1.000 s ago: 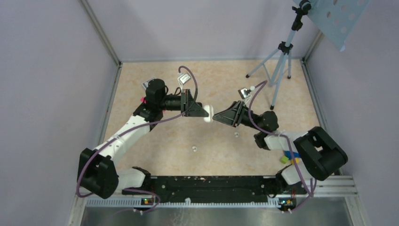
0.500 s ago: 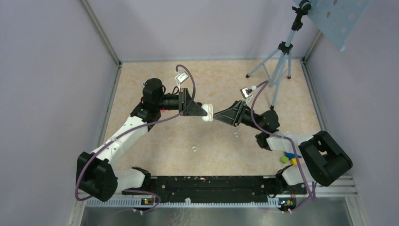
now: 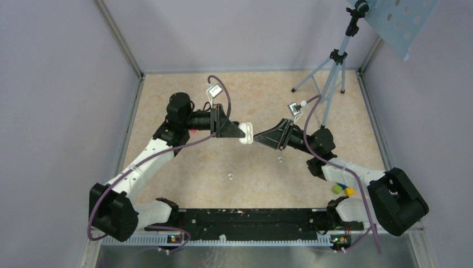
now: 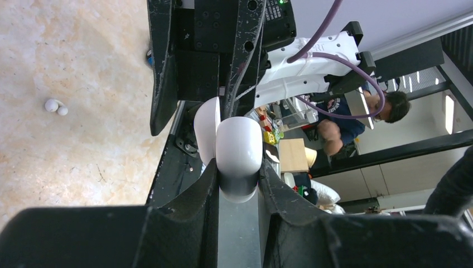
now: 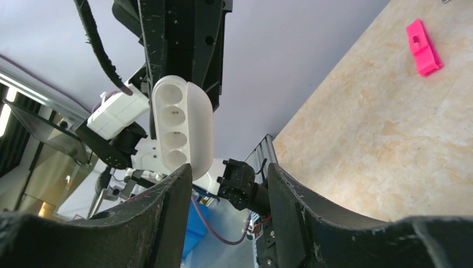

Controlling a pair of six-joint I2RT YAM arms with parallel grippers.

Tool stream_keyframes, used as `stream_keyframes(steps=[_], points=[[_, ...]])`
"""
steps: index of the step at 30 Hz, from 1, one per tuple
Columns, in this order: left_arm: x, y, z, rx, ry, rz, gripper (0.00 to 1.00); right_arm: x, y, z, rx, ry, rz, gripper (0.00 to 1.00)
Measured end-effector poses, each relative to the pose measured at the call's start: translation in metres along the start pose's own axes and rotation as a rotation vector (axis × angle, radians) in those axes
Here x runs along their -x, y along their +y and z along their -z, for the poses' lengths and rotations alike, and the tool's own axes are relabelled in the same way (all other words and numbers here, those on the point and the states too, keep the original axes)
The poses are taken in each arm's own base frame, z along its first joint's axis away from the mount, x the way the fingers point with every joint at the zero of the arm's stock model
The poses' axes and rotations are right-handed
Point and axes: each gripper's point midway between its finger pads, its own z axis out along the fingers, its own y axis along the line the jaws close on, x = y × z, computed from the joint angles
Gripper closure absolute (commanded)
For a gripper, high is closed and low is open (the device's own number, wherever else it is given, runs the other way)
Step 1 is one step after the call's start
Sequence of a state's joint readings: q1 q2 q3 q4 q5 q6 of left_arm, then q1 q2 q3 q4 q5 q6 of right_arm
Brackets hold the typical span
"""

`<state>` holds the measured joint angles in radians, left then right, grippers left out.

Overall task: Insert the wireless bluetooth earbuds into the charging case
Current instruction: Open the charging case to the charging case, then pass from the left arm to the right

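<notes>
**Case held aloft and open, both buds down on the table**

The left gripper point(image 3: 240, 133) is clenched on the charging case point(image 4: 239, 146), which is held in the air at the centre of the top view. The lid stands open. In the right wrist view the case's inner face point(image 5: 170, 125) shows a row of round recesses facing that camera, its long axis nearly upright in the frame.

The right gripper point(image 3: 256, 137) points at the case from the right. Its jaws are parted with nothing between them, and the case's lower end sits just beyond the tip of one finger point(image 5: 167, 195). Whether it touches I cannot tell.

Neither earbud is in the case. One earbud point(image 3: 280, 159) lies on the table just below the right gripper in the top view. The other earbud point(image 3: 230, 177) lies further toward the lower left, below the left gripper. The free right gripper is the nearer one to the first bud, so a pick likely means dropping down and away from the case.

The table point(image 3: 251, 95) is a mottled beige, stone-patterned surface with pale walls around it. A tripod point(image 3: 332, 70) stands at upper right, a pink plastic piece point(image 5: 424, 47) lies flat on the table, and small coloured blocks point(image 3: 341, 190) sit at lower right.
</notes>
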<state>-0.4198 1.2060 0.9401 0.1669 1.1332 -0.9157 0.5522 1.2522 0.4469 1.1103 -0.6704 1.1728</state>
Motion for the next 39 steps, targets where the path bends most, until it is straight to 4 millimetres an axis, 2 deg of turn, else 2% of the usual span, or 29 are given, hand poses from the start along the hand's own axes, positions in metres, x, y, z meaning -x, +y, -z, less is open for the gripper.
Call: stream_keyframes(steps=[7,13,16,22,26,29,34,36,39], points=[[0.001,-0.004,0.000,-0.014,0.003,-0.017,1.00,0.010,0.019,-0.004,0.033,0.006,0.057,0.44],[0.000,-0.007,0.001,-0.025,0.013,-0.023,1.00,0.012,0.026,-0.009,0.053,0.023,0.085,0.44],[0.000,-0.008,0.001,-0.031,0.016,-0.028,1.00,0.010,0.026,-0.013,0.078,0.040,0.076,0.47],[0.000,-0.010,0.001,-0.037,0.018,-0.035,1.00,0.004,0.016,-0.019,0.112,0.060,0.003,0.62],[0.000,-0.010,0.001,-0.038,0.018,-0.037,1.00,0.006,0.023,-0.019,0.147,0.057,0.000,0.64],[0.001,-0.010,0.001,-0.040,0.017,-0.040,1.00,0.005,0.026,-0.019,0.155,0.060,-0.001,0.70],[0.000,-0.011,0.001,-0.041,0.018,-0.040,1.00,0.007,0.033,-0.023,0.175,0.071,0.014,0.87],[0.000,-0.012,0.001,-0.046,0.021,-0.045,1.00,0.006,0.032,-0.024,0.170,0.076,0.013,0.97],[0.000,-0.012,0.001,-0.047,0.024,-0.047,1.00,0.005,0.028,-0.024,0.154,0.082,0.008,1.00]])
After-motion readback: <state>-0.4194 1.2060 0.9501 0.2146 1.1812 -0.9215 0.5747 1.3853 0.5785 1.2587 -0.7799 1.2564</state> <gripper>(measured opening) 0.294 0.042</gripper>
